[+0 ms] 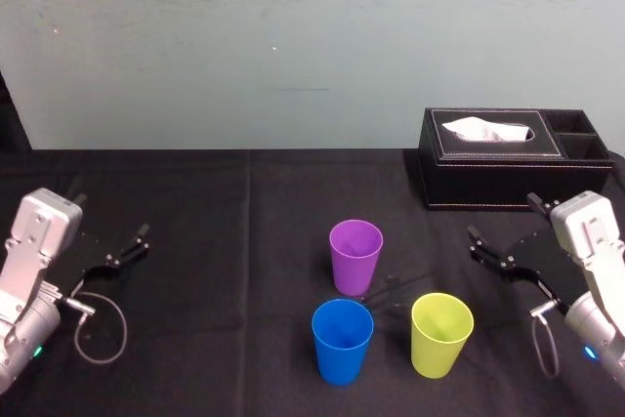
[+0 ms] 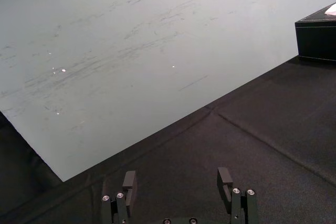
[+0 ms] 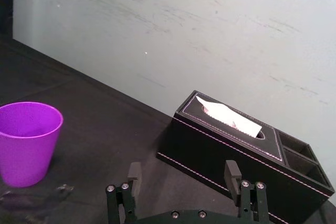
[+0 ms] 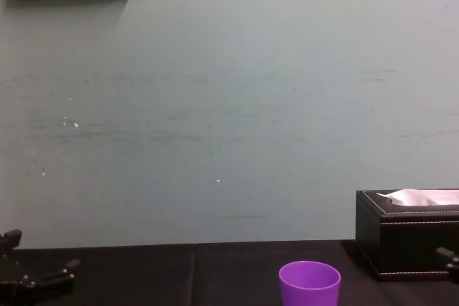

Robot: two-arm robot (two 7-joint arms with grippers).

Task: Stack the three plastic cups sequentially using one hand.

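**Both grippers wide open and empty; cups unstacked**

You have the right gripper (image 1: 501, 216) low over the black tablecloth (image 1: 225, 222). Its jaws are spread wide and hold nothing, and the right wrist view confirms the broad gap. The purple cup (image 1: 355, 256) stands to this gripper's left, roughly level with it. The yellow-green cup (image 1: 441, 334) is the nearest one, left of the gripper and closer to the robot's body. The blue cup (image 1: 342, 341) stands beside the yellow-green cup, farther left. All three are upright, mouths up, none nested. The black tissue box (image 1: 508, 168) sits just ahead of the right gripper. Your left gripper (image 1: 132, 244) rests well apart from the cups on their other side, jaws equally wide and empty.
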